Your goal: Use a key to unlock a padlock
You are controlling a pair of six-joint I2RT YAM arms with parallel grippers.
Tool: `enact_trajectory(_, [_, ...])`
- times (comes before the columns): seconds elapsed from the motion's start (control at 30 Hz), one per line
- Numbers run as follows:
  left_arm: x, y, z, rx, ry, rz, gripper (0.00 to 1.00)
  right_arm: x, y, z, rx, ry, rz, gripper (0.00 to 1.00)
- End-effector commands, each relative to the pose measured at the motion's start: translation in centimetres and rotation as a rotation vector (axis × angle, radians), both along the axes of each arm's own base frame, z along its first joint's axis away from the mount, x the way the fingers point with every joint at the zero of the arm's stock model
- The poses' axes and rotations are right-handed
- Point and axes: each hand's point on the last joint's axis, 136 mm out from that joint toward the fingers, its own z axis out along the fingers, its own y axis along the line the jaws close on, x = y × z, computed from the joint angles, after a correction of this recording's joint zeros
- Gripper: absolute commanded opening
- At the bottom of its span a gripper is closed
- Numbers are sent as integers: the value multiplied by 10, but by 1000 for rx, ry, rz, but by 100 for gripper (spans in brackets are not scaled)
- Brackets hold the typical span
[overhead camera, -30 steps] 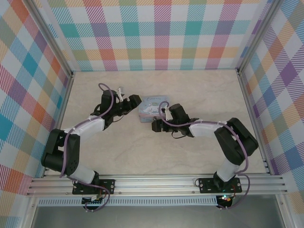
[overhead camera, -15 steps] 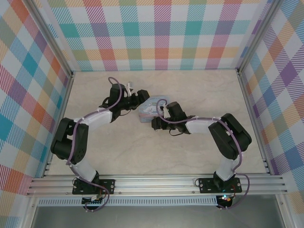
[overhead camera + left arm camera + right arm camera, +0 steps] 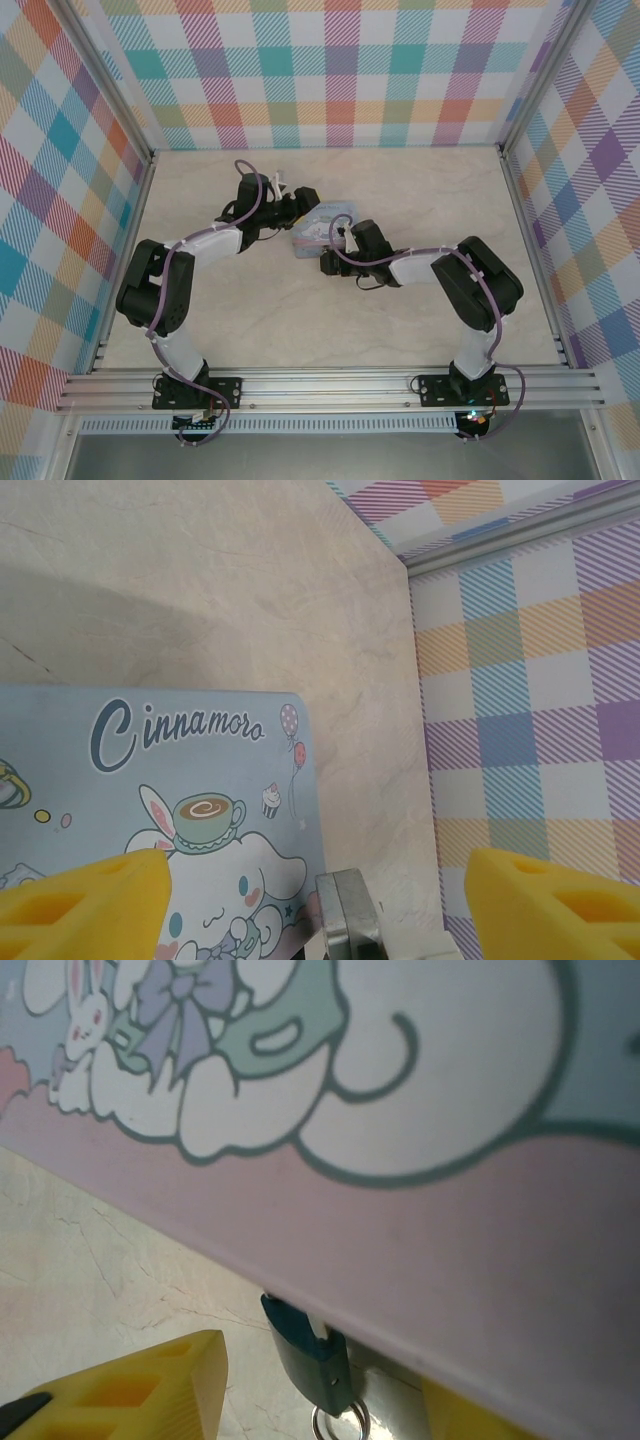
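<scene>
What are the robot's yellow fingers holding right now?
Nothing yet. The right fingers flank the padlock with a gap; the left fingers spread open above the tin.

One cartoon-printed tin [image 3: 325, 218], one small teal padlock [image 3: 305, 1355], two yellow-fingered tools, the left tool [image 3: 320, 895] and the right tool [image 3: 300, 1400].

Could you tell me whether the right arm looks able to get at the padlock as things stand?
Probably yes: in the right wrist view the padlock sits at the cartoon-printed tin's edge, between the right tool's yellow fingers, and nothing blocks the gap.
</scene>
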Motion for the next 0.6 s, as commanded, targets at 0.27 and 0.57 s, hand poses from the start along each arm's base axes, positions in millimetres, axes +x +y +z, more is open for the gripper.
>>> enact_trajectory(0.27, [7, -10, 1, -38, -15, -13, 77, -1, 6, -8, 6, -38, 23, 46])
enact_trajectory(0.57, [9, -10, -6, -35, -1, -7, 77, 1, 9, -15, -2, -33, 27, 40])
